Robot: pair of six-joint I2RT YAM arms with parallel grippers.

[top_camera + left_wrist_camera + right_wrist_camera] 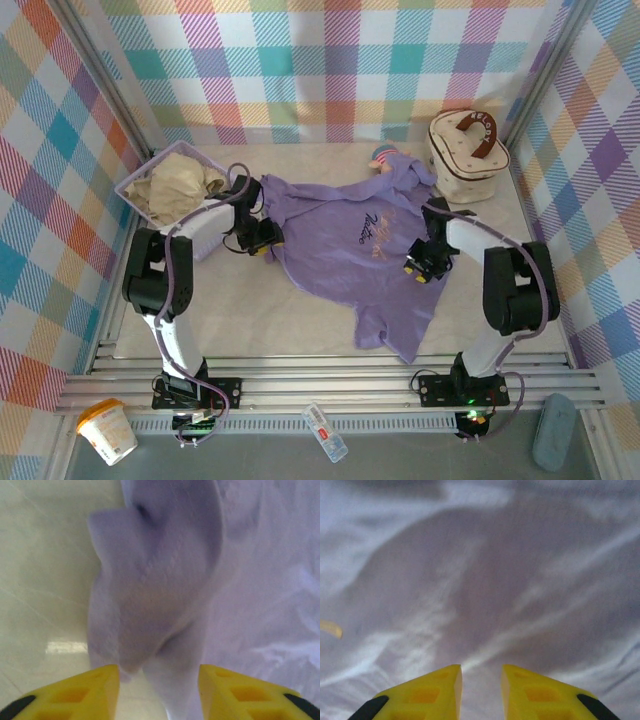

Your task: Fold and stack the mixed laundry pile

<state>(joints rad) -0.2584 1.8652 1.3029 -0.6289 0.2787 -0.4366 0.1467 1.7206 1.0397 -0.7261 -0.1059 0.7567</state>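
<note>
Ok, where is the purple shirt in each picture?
Top: the shirt lies spread mid-table, with the left end effector at its left edge and the right end effector over its right part.
Left wrist: a bunched fold of the shirt runs down the middle, with table on its left.
Right wrist: the shirt spreads above the yellow fingers.
Landmark: those yellow fingers, at the bottom of each wrist view and by the shirt from the top.

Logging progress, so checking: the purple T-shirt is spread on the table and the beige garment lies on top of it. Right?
The beige garment isn't on the purple T-shirt; it sits in the lavender basket at the far left, as the top external view shows. The T-shirt is indeed spread on the table.
</note>
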